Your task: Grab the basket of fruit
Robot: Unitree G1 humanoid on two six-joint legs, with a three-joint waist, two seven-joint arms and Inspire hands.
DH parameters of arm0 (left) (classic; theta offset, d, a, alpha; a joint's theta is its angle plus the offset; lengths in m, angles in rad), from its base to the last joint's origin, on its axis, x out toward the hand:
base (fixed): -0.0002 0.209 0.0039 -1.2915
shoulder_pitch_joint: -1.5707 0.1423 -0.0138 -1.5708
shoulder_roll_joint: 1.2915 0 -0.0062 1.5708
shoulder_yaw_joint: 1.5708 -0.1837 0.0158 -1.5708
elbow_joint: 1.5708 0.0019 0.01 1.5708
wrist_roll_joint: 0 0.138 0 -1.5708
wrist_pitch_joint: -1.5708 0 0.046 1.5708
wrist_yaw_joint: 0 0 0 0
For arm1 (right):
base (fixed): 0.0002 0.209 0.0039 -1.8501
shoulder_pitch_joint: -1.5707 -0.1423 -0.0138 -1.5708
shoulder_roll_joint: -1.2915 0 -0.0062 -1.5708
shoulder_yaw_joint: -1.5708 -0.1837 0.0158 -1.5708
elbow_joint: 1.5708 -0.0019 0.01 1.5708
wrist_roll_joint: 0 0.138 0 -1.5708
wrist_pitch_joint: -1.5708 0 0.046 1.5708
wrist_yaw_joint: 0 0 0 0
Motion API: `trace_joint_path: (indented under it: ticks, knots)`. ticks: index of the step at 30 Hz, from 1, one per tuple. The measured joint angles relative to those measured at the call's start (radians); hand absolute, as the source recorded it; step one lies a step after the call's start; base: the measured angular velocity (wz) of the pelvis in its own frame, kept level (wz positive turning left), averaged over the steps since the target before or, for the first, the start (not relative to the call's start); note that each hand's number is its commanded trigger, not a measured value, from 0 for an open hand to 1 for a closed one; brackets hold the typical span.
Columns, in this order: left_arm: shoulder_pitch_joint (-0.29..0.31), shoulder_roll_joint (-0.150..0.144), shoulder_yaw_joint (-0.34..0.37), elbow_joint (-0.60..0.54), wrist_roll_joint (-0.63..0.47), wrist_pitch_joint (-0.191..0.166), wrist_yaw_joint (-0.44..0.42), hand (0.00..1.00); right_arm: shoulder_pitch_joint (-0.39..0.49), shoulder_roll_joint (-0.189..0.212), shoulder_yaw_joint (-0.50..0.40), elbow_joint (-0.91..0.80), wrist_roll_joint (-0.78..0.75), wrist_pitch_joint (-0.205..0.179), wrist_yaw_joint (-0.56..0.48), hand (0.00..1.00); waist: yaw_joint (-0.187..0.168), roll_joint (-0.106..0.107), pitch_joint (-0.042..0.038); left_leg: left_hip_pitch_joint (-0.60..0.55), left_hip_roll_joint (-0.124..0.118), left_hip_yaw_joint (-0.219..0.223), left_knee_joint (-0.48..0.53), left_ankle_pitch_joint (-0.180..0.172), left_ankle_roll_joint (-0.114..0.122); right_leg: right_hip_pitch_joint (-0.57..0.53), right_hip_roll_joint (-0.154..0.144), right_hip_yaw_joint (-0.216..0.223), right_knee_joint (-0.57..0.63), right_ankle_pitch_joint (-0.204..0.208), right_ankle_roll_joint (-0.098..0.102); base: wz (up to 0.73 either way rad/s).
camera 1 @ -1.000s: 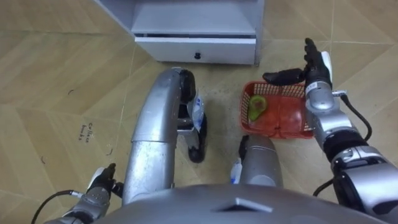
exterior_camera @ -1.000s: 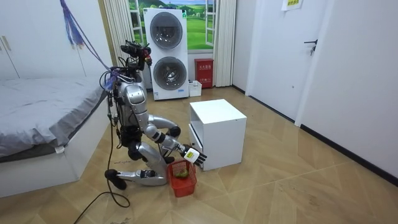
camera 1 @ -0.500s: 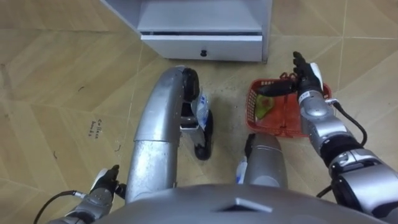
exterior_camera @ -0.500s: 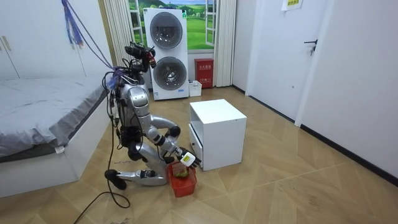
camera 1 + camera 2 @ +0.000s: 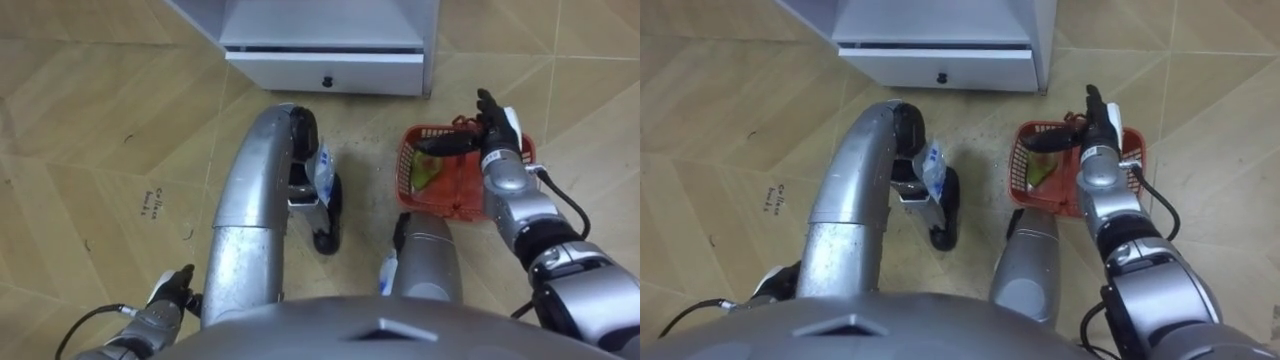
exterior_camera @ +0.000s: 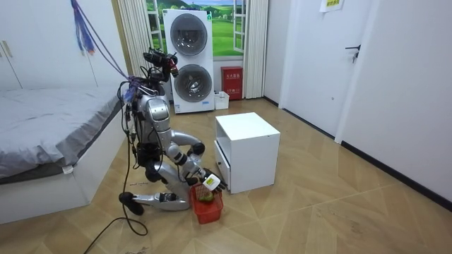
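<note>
we kneel so the fruit basket (image 5: 447, 208), on the floor (image 5: 100, 120) by our right knee, is within reach; right robot hand (image 5: 497, 150) sits over its far right rim, fingers straight, thumb spread, nothing held yet; left robot hand (image 5: 168, 296) idle at our side.

Kneeling, right hand (image 5: 497, 142) extended forward — fingers (image 5: 486, 101) straight, left hand (image 5: 168, 297) low

Shell: silver-grey metal, rounded leg casings, black joints, a blue-and-white sticker by one knee; the dark head carries a black camera rig, and black cables bunch down the back. Right hand (image 5: 497, 135): dark fingers, silver back and wrist, small white tag, thin black cable looping along a black-and-silver forearm. Purple straps rise from the shoulders; a dark cable trails over the floor.
</note>
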Motion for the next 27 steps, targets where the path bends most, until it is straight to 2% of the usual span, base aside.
trace_joint_path:
  ticks: [9, 13, 14, 15, 27]
  knots:
    - [0.001, -0.002, 0.000, -0.010, 0.001, 0.012, 0.003, 0.00, 0.012, 0.010, 0.007, 0.041, 0.022, 0.012, -0.008, 0.00, -0.002, -0.002, -0.0002, -0.005, -0.001, 0.000, 0.005, -0.002, 0.006, 0.000, 0.000, 0.000, 0.000, 0.000, 0.000, 0.00]
    - [-0.010, -0.019, 0.001, -0.012, 0.002, 0.020, 0.004, 0.00, 0.013, 0.022, 0.009, 0.108, 0.023, 0.019, -0.008, 0.00, -0.001, -0.006, 0.0008, -0.011, -0.003, -0.001, 0.011, -0.002, 0.012, 0.001, 0.000, -0.006, 0.001, 0.000, 0.000, 0.01]
    - [-0.011, -0.022, 0.001, -0.012, 0.001, 0.020, 0.004, 0.00, 0.013, 0.022, 0.009, 0.116, 0.023, 0.024, -0.008, 0.63, -0.001, -0.007, 0.0011, -0.011, -0.003, -0.002, 0.012, -0.002, 0.013, 0.001, 0.000, -0.006, 0.002, 0.000, 0.000, 0.00]
    - [-0.013, -0.028, 0.001, -0.012, 0.001, 0.020, 0.004, 0.00, 0.013, 0.023, 0.009, 0.137, 0.023, 0.026, -0.008, 1.00, -0.001, -0.009, 0.0017, -0.012, -0.003, -0.002, 0.014, -0.002, 0.015, 0.001, 0.000, -0.006, 0.002, 0.000, 0.000, 0.00]
    - [-0.053, -0.042, 0.002, 0.019, 0.001, 0.021, 0.015, 0.00, 0.014, 0.055, 0.007, 0.182, 0.020, 0.034, -0.021, 1.00, 0.000, -0.021, 0.0038, -0.015, -0.003, -0.005, 0.023, -0.004, 0.023, 0.006, 0.003, -0.012, 0.003, 0.000, 0.000, 0.00]
